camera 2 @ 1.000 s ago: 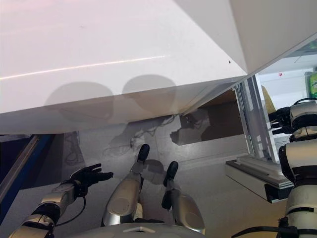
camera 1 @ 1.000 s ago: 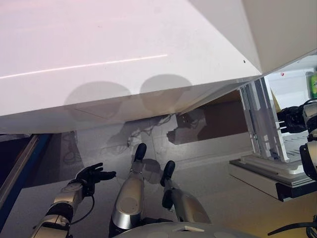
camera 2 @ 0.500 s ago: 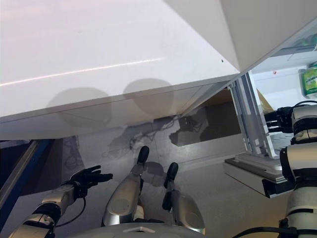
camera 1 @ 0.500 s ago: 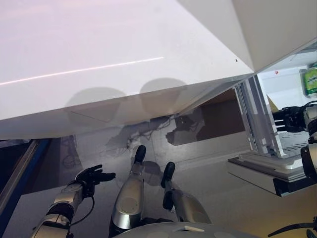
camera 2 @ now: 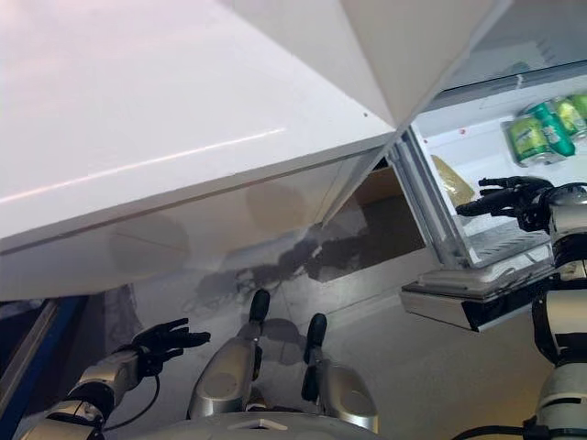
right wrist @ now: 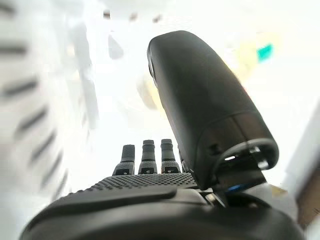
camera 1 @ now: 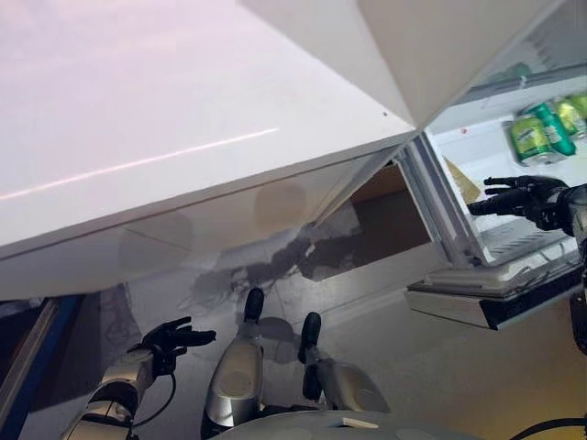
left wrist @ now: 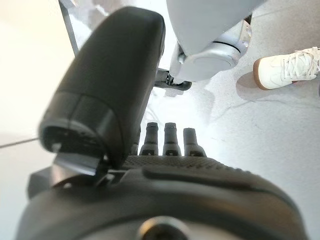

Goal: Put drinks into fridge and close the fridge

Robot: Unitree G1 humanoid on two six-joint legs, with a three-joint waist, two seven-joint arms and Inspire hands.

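The white fridge door [camera 1: 183,110] stands open and spans the upper left. Past its edge the lit fridge interior [camera 2: 477,147] shows at the right, with green cans [camera 1: 537,133] lying in an open drawer. My right hand [camera 1: 518,195] is open and empty, its fingers stretched out over the drawer a little below the cans; in the right wrist view its straight fingers [right wrist: 150,152] point into the white interior. My left hand [camera 1: 174,337] hangs low at the lower left, open and empty, and also shows in the left wrist view [left wrist: 170,140].
A yellowish packet [camera 2: 451,181] lies inside the fridge left of my right hand. A white drawer or ledge [camera 1: 486,293] juts out at the fridge's foot. A blue table edge [camera 1: 32,367] runs at the lower left. A person's white shoe [left wrist: 287,70] stands on the floor.
The camera has swung, so more of the fridge interior and the green cans now show. My right hand has stretched its fingers out over the drawer. My left hand has hardly moved.
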